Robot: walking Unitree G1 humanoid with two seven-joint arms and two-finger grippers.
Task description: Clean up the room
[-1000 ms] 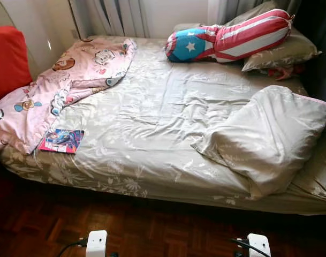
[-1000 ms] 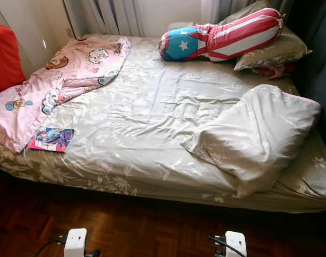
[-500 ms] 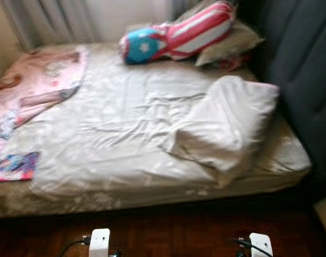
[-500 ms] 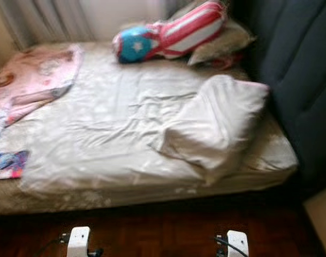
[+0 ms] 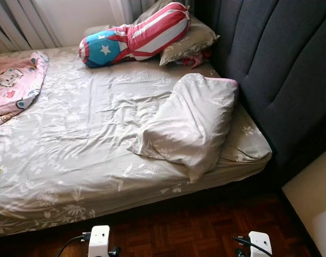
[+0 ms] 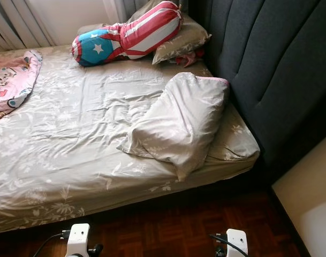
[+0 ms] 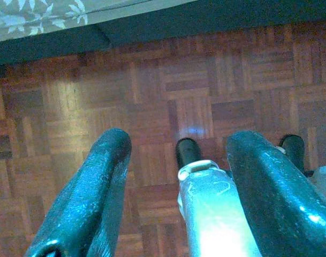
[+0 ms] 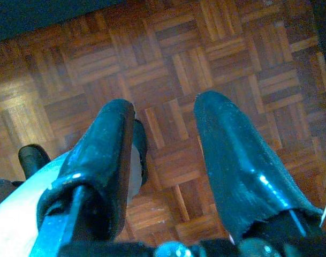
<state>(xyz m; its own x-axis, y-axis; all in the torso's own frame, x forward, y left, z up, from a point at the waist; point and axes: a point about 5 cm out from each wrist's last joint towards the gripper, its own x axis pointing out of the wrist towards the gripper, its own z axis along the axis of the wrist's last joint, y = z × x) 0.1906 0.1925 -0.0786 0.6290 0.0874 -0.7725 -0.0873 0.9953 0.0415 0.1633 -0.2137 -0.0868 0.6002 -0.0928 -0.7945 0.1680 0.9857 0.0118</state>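
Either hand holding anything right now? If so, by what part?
Nothing held. Left hand and right hand are both open, hanging over the wood floor beside the bed.

A dark padded headboard (image 5: 275, 69) rises along the bed's right side; pale curtains (image 5: 23, 24) hang at the far wall; reddish parquet floor (image 5: 179, 235) runs before the bed; a cream wall (image 5: 315, 203) stands beside the headboard.

We can read no words, numbers or brand names anywhere; the nearest thing to a sign is a white star on the bolster cushion (image 5: 133, 35) beside the headboard (image 5: 270, 64).
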